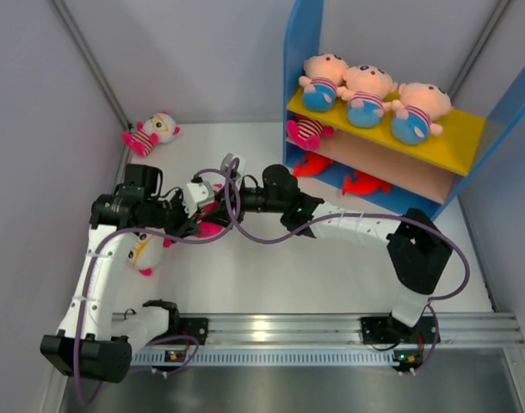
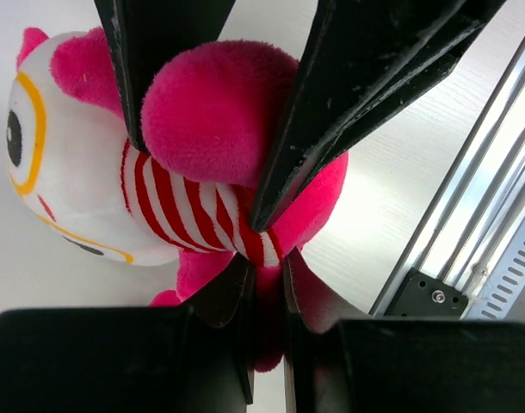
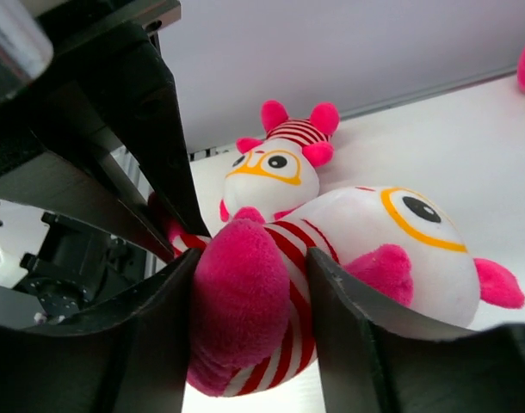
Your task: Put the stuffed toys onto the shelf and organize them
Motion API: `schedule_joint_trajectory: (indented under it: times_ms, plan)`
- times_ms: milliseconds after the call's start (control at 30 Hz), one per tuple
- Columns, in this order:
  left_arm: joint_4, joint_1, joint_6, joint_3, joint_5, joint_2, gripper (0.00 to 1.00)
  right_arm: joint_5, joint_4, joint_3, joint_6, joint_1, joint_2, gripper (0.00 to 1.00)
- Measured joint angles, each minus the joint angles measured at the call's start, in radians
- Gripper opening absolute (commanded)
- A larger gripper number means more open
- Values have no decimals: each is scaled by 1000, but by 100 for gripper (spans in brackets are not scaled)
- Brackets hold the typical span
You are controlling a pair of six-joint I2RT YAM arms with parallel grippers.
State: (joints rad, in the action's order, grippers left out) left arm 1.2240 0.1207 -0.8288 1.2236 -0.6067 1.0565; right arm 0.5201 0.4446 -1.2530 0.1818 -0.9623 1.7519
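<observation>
Both claws on one white-faced striped doll, held at the table's near-left, well apart from the shelf.
Left gripper nearly pressed together, pinching a pink limb low on the striped doll; right gripper reaches across from the right and clamps the doll's pink leg and striped flank, pads sunk into the plush; doll's head points away from the left claw; second white-faced doll lies on the table just beside the left arm, seen behind the held one in the right wrist view; third white-faced doll near the far-left corner; shelf's yellow top board carries three peach dolls in a row; one striped doll on the tan middle board's left end; two red fish on the blue base.
</observation>
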Motion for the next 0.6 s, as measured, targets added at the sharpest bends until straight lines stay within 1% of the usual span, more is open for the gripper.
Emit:
schedule_joint_trajectory:
  times_ms: [67, 133, 167, 267, 300, 333, 367, 433, 467, 600]
  plan:
    - [1, 0, 1, 0, 0, 0, 0, 0, 4, -1, 6, -3, 0, 46]
    - [1, 0, 2, 0, 1, 0, 0, -1, 2, -8, 5, -5, 1, 39]
    - [1, 0, 2, 1, 3, 0, 0, -1, -4, -11, 2, -5, 1, 32]
    - [0, 0, 1, 2, 17, 0, 0, 1, -24, -11, -19, -6, -2, 17]
    - [0, 2, 1, 2, 24, 0, 5, 2, -31, -10, -26, -6, -5, 3]
    - [0, 5, 1, 2, 29, 0, 52, 0, -32, 3, -36, -6, -16, 0]
    - [-1, 6, -2, 2, 28, 0, 70, -4, -36, 24, -47, -5, -35, 0]
    - [0, 10, 0, 2, 39, 0, 93, -21, -64, 72, -72, -2, -84, 0]
    - [0, 9, 7, 5, 50, 2, 96, -32, -82, 101, -83, 4, -112, 0]
    - [-2, 7, 39, 30, 80, 24, 97, -74, -112, 249, -116, 68, -254, 0]
